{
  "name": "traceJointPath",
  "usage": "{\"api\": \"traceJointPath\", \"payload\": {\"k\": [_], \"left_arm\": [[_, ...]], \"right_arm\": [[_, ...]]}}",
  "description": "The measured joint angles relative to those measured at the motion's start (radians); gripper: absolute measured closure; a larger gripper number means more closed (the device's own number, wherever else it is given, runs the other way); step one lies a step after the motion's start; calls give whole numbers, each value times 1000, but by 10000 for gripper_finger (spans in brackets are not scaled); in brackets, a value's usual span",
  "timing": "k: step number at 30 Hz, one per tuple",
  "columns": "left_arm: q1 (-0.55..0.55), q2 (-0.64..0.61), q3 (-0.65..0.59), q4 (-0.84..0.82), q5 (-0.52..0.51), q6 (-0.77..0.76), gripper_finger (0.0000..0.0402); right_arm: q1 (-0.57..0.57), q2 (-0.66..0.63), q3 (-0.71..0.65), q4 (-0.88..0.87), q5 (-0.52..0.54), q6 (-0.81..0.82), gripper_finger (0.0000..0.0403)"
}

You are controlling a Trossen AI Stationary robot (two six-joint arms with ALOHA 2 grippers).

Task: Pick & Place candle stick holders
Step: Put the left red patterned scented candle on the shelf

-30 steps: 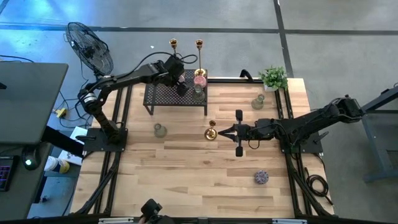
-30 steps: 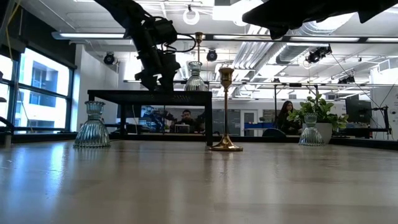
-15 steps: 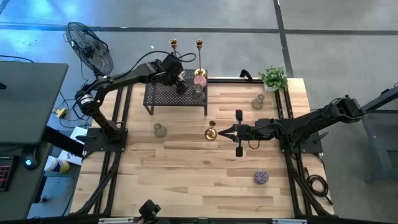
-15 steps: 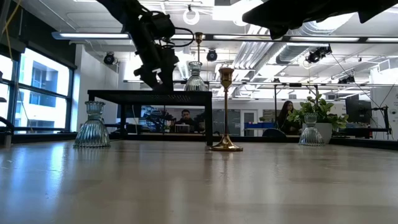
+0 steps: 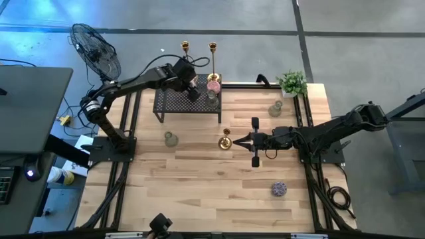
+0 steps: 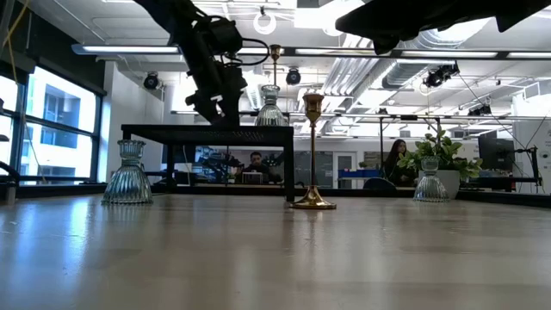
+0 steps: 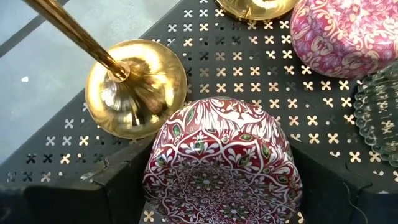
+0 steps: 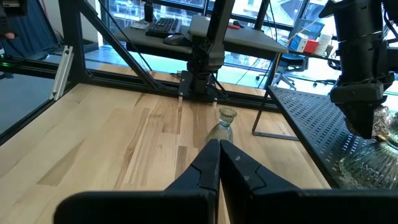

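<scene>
Over the black mesh rack [image 5: 174, 101] at the far side of the wooden surface [image 5: 199, 179], the left hand [image 5: 192, 93] sits low with its fingers spread wide around a red patterned round holder [image 7: 222, 163], which rests on the mesh. Just beside that holder stands a gold candlestick [image 7: 135, 86], its round base on the rack too. A pink patterned holder [image 7: 343, 32] and a ribbed glass holder [image 7: 378, 107] sit nearby on the same rack.

The right hand [image 5: 236, 141] hangs mid-surface, fingers pressed together, holding nothing, just beside a lone gold candlestick [image 5: 225, 141]. Pale green holders stand apart on the wood: one [image 5: 170, 139] near the rack's front, one [image 5: 275, 109] by the potted plant [image 5: 292, 83]. A purple holder [image 5: 279, 189] lies toward the near edge.
</scene>
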Motion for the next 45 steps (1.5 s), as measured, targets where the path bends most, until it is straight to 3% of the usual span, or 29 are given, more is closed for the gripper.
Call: {"api": "traceJointPath", "payload": {"k": [31, 45], "left_arm": [[0, 1, 0, -24, -3, 18, 80], [0, 1, -1, -28, 41, 33, 80]], "right_arm": [[0, 0, 0, 0, 0, 0, 402], [0, 0, 0, 0, 0, 0, 401]]}}
